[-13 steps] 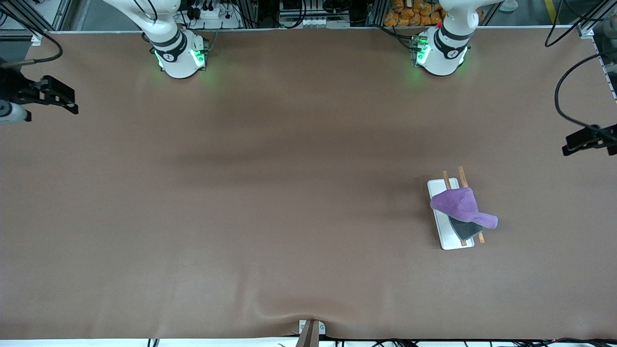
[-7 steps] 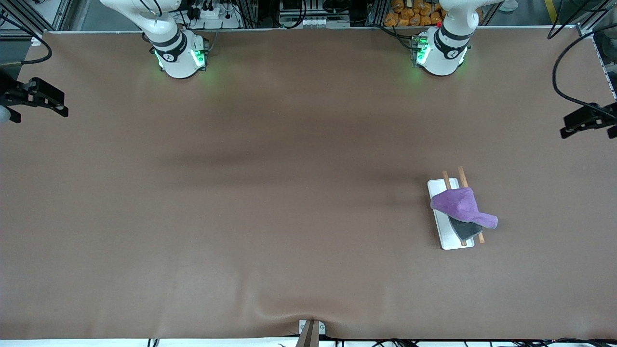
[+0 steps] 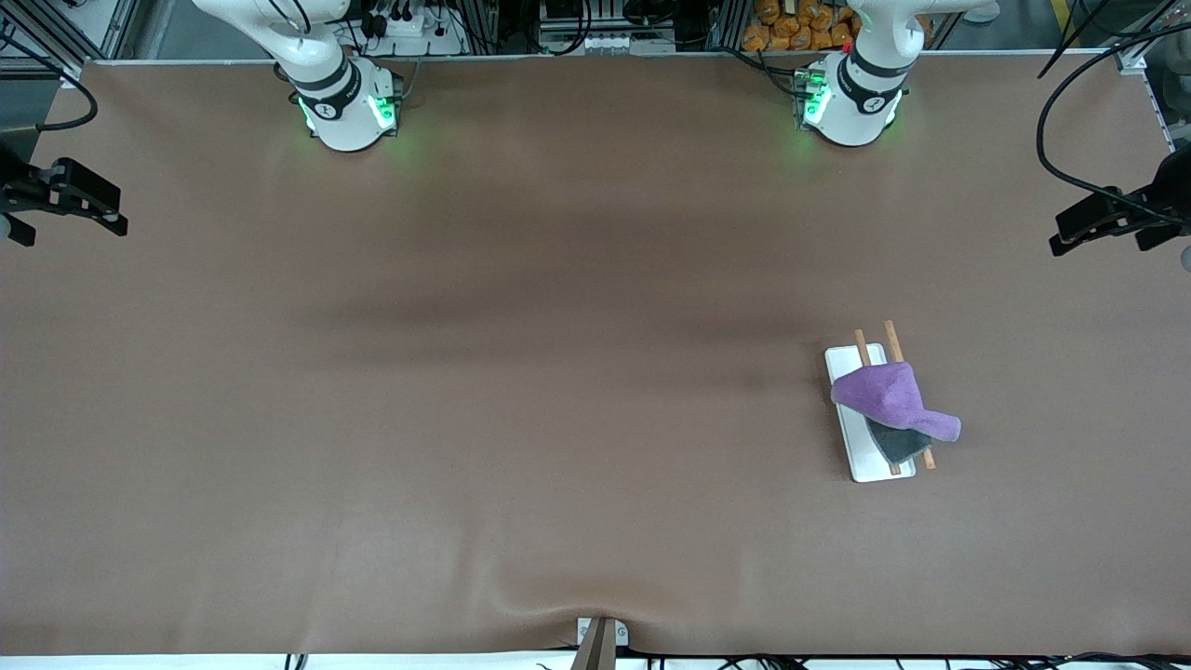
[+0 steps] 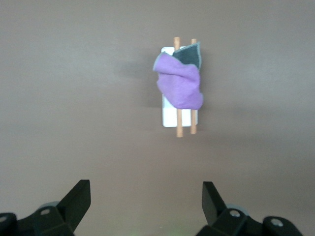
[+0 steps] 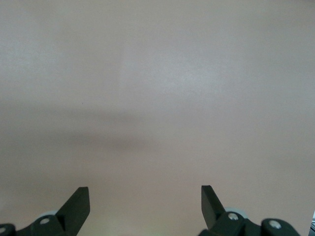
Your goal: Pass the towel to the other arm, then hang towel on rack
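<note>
The purple towel (image 3: 891,398) with its dark grey underside showing hangs over the two wooden rods of the rack (image 3: 849,358), whose white base lies toward the left arm's end of the table. The left wrist view shows the towel (image 4: 181,86) draped on the rack (image 4: 169,119) too. My left gripper (image 3: 1084,231) is open and empty, high over the table's edge at the left arm's end; its jaws (image 4: 146,197) stand wide apart. My right gripper (image 3: 88,209) is open and empty over the table's edge at the right arm's end, with only bare table between its jaws (image 5: 145,197).
The brown table mat (image 3: 521,372) has a small wrinkle at its near edge by a clamp (image 3: 600,637). Black cables (image 3: 1056,140) hang near the left gripper.
The left gripper has moved up the front view and inward from the table's end. The right gripper has drawn farther toward the view's edge. Towel and rack have not moved.
</note>
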Robot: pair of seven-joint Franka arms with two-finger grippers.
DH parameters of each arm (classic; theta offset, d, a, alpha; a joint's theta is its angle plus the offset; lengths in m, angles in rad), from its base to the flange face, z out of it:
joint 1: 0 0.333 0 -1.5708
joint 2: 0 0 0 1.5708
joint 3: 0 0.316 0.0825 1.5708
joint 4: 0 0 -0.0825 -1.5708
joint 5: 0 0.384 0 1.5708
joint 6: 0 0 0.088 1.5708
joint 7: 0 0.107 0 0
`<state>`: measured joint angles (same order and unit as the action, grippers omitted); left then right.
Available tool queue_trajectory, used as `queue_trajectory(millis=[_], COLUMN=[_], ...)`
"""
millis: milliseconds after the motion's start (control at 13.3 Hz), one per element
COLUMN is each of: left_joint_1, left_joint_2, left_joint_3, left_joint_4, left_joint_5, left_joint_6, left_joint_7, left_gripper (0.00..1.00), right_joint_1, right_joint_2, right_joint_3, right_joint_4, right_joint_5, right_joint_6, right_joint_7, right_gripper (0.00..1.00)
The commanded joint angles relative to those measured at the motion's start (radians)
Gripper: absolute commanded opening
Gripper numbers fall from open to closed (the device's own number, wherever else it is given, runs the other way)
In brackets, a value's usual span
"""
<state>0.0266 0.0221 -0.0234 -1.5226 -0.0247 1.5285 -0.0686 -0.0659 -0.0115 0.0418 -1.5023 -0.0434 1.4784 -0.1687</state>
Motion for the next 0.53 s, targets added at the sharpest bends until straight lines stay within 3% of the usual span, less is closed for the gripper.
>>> queue_trajectory(millis=[0,451], left_joint_1=[-0.051,-0.086], left_joint_2=[-0.051,-0.082], left_joint_3=[0.013,0.020], left_joint_4=[-0.054,-0.100], left_joint_5=[-0.018,-0.005], left_joint_6=[0.029,0.029], left_joint_7=[-0.045,-0.046], left_gripper=[1.00,1.00], right_joint_1=[0.006,0.001], right_joint_2=[-0.019,-0.010], right_joint_3=[-0.010,-0.003], right_joint_4=[-0.010,-0.016], right_joint_5=[0.013,0.033], right_joint_6=[0.025,0.039], right_joint_7=[0.012,0.176], right_gripper=[1.00,1.00])
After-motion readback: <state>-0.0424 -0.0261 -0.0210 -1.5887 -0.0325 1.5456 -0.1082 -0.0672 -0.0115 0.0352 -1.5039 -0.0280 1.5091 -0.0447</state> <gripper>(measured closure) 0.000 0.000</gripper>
